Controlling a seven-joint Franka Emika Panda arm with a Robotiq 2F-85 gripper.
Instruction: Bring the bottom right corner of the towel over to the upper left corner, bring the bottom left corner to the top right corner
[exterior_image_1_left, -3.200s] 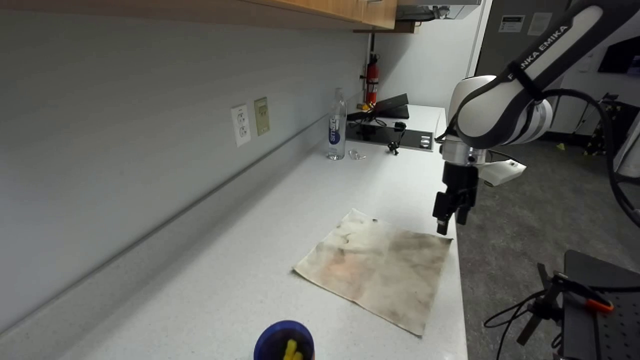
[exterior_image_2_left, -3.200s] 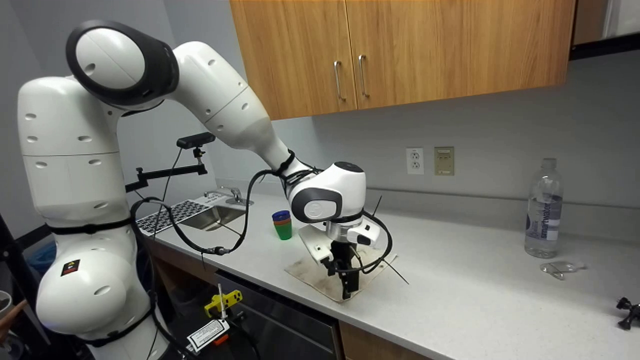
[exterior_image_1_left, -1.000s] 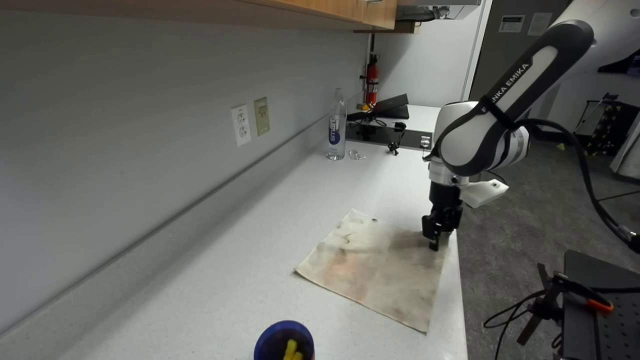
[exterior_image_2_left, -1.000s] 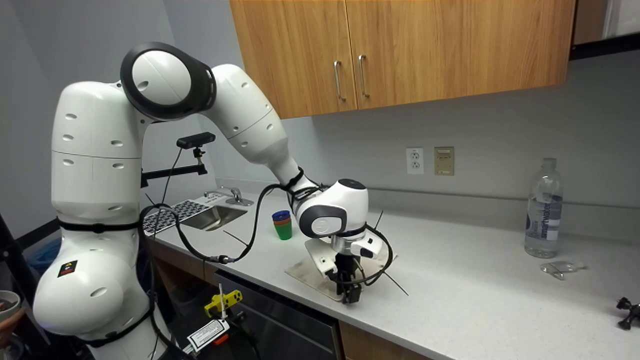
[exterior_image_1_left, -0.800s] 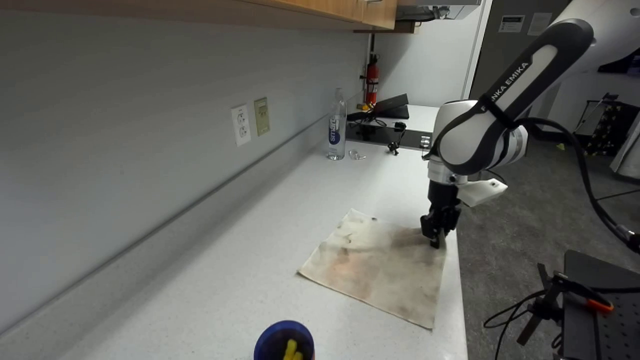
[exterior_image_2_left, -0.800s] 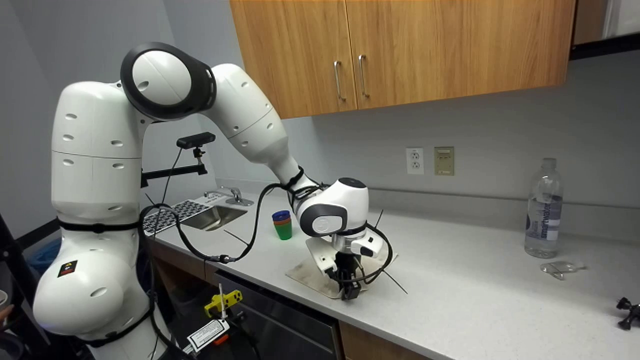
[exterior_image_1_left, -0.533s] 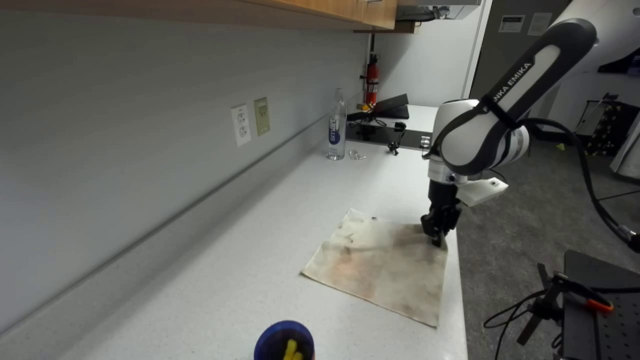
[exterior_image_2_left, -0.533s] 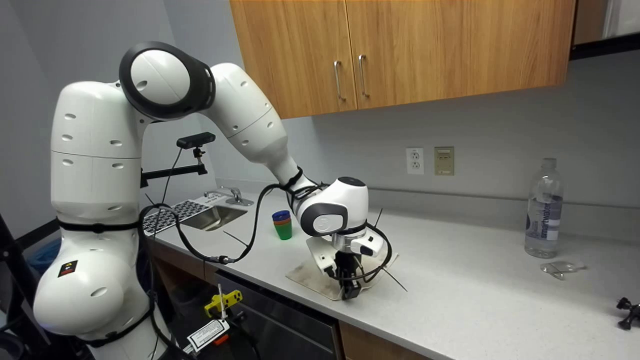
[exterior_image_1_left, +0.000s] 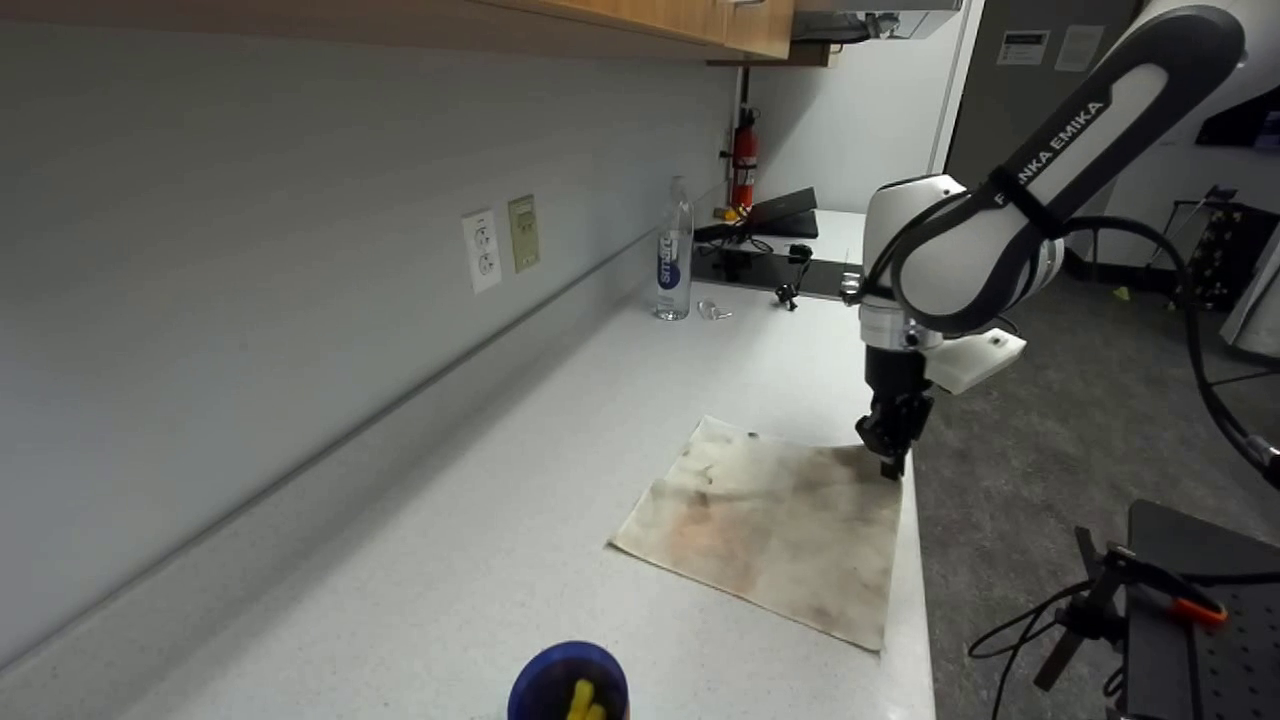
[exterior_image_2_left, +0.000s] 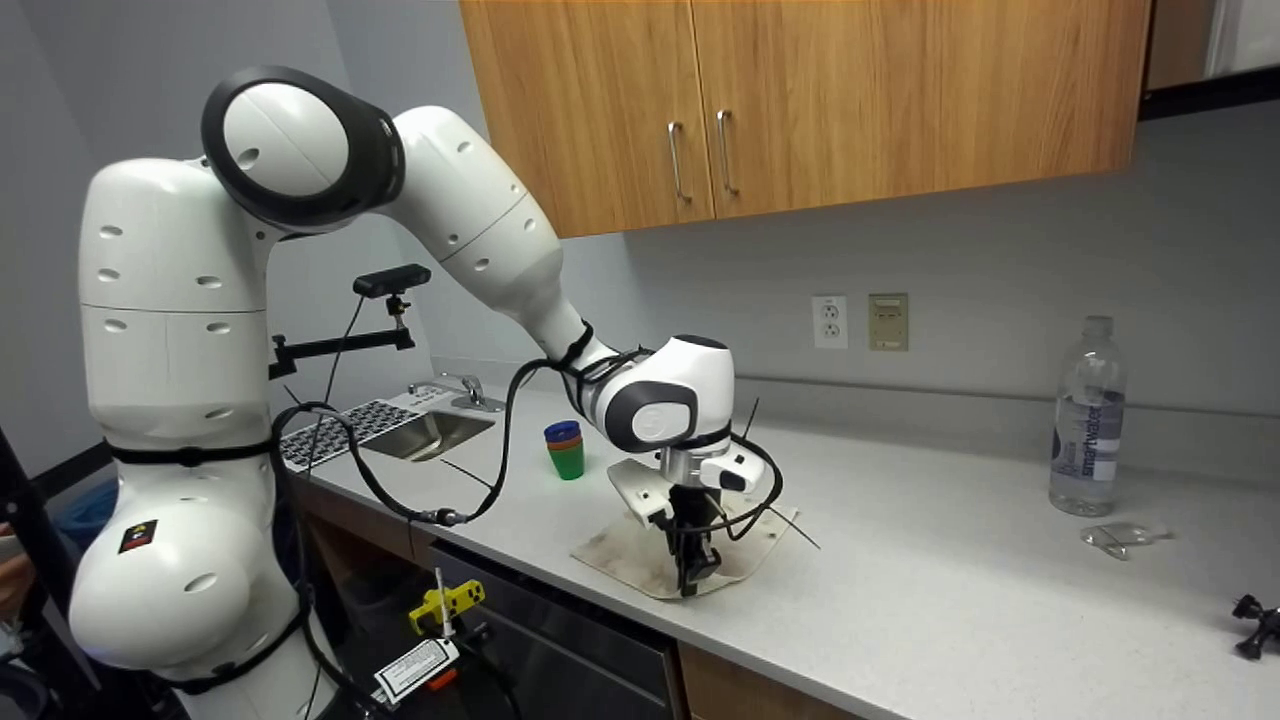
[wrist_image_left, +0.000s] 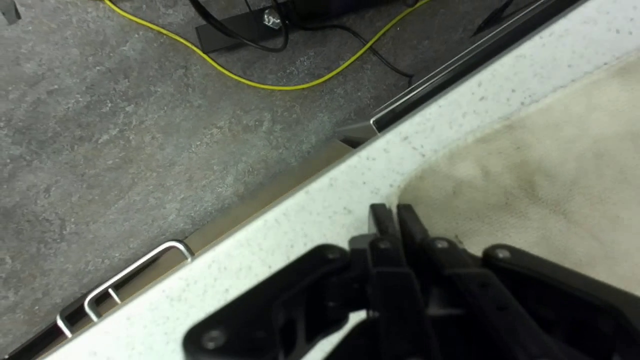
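One gripper (wrist_image_left: 392, 209) holds the beige towel (exterior_image_1_left: 765, 515) at 2 o'clock on its outline, as seen in an exterior view; the towel lies spread on the counter (exterior_image_1_left: 480, 560). The fingers (wrist_image_left: 412, 222) are nearly together in the wrist view and appear clamped on the towel's edge; how much of it they catch cannot be told.

Step in hand, as judged: first diagonal fold, neither fold made yet. Lift the pinched part just free of the counter, then carry it in a low arc across the towel to the 9 o'clock corner (exterior_image_1_left: 622, 541). Lower fully before release. A flat pull may drag the whole towel.

Edges: the counter's front edge (exterior_image_1_left: 916, 570) runs near the gripper, on its 3 o'clock side, with the floor (exterior_image_1_left: 1000, 430) beyond; avoid swinging outward. Room to move lies toward 9 o'clock, where the wall (exterior_image_1_left: 300, 250) stands well past the corner. Seen from the towel, the cup (exterior_image_1_left: 568, 650) stands at 8 o'clock and the bottle (exterior_image_1_left: 674, 260) at 11 o'clock, both apart.
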